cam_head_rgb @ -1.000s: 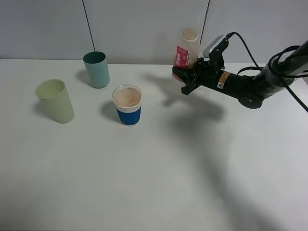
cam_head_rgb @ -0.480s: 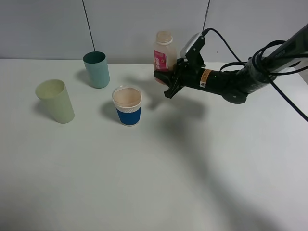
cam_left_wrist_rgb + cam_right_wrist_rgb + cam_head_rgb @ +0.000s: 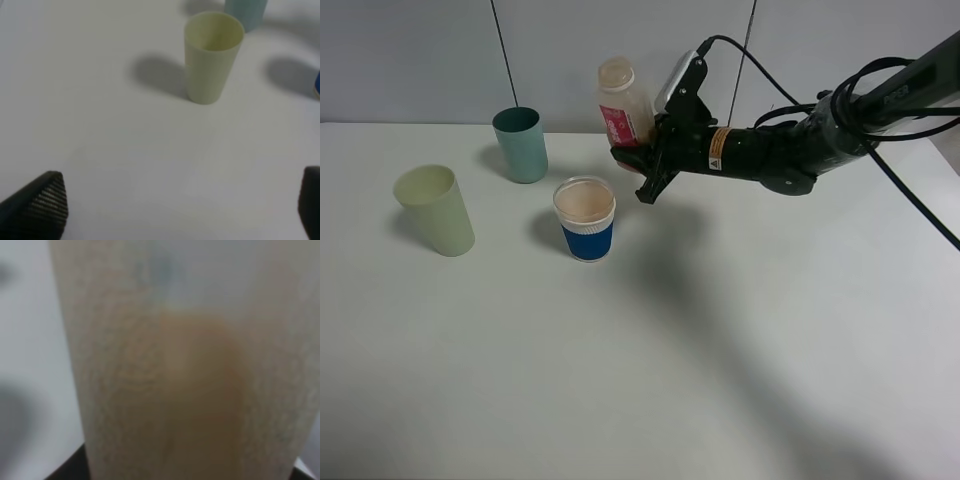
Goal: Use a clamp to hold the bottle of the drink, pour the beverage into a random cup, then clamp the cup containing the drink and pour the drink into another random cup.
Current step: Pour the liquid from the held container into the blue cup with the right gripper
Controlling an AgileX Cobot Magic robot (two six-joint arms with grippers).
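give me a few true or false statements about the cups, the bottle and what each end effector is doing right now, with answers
1. The right end effector grips the bottle. True.
2. The blue-sleeved cup is empty. False: it holds peach-tan beverage.
3. The pale yellow-green tumbler stands upright. True.
4. The teal tumbler lies on its side. False: it stands upright.
5. The left end effector is shut on the pale yellow-green tumbler. False: it is open and apart from that tumbler.
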